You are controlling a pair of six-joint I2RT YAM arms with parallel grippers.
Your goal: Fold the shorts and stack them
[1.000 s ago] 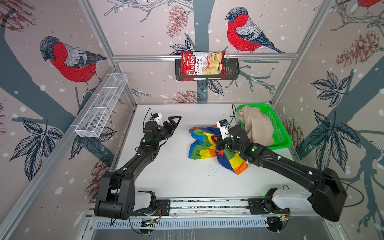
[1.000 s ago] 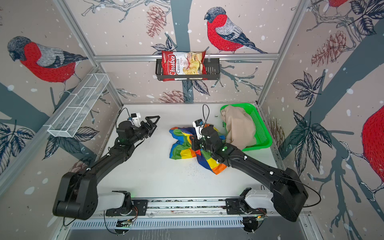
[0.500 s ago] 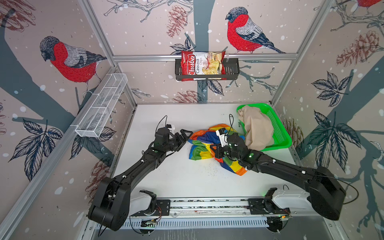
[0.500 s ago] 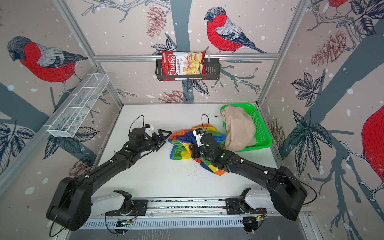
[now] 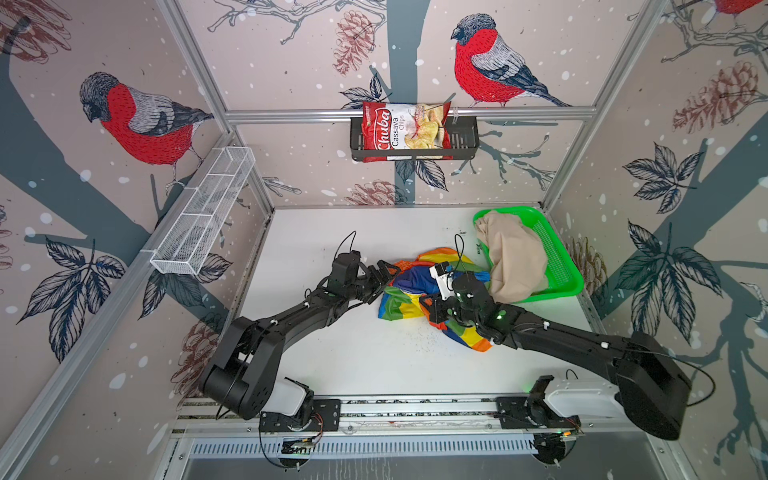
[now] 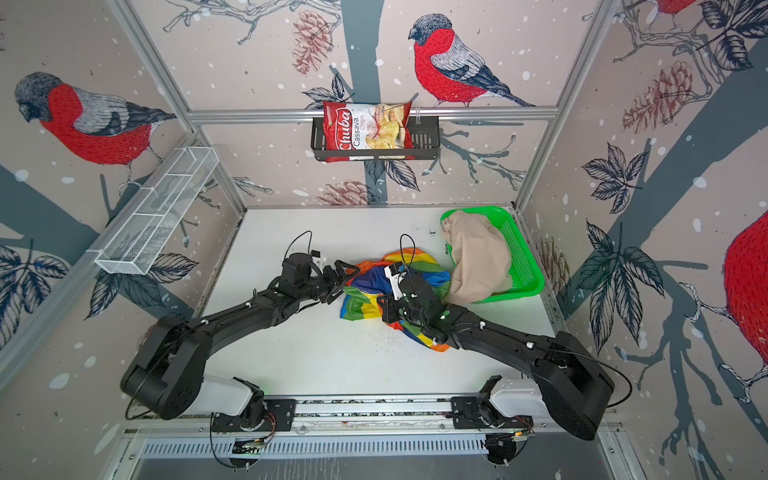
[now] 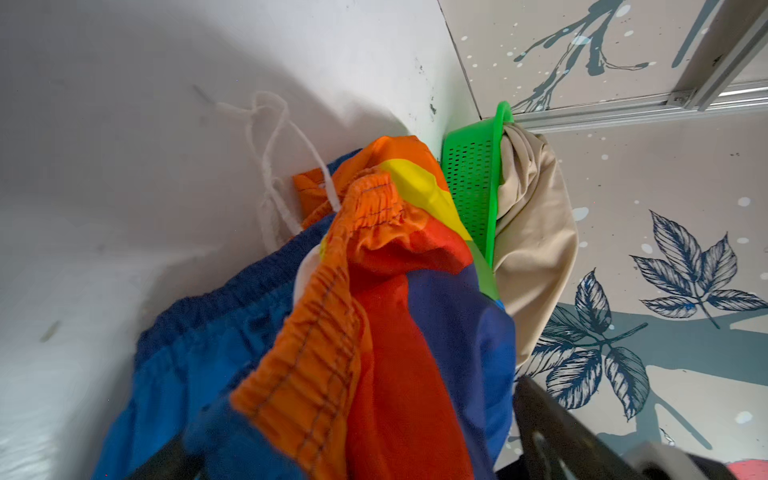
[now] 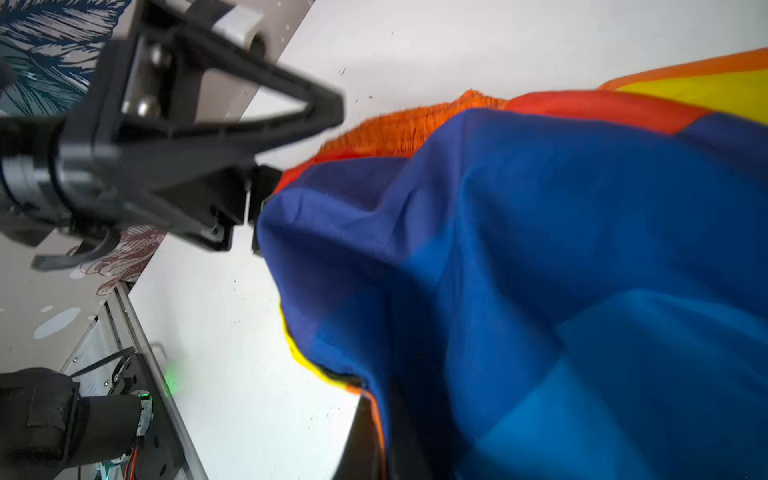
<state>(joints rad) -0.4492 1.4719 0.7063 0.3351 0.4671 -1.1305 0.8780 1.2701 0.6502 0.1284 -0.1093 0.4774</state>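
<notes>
**Top views:** rainbow-striped shorts in a crumpled heap on the white table, right of centre, just left of the green basket; no fold visible.
- beige shorts bunched inside the basket at far right, near end spilling over its rim; no gripper on them
- left gripper at the heap's left edge, fingers apart
- right gripper closed tight on a raised pinch of striped cloth
- same layout in both top views, with heap and basket side by side

**Left wrist view:** orange elastic waistband close up, lying between the spread fingers; whether it is touched cannot be told. White drawstring trails loose on the table; beige shorts hang over the basket wall beyond.

**Right wrist view:** striped cloth draped and lifted clear of the table; left gripper with jaws wide, either side of the waistband's edge.

**Progress, judged:** early; neither pair folded, no stack begun. Left to do: spread and fold the striped pair; take the beige pair from the basket and fold it; stack the two.
</notes>
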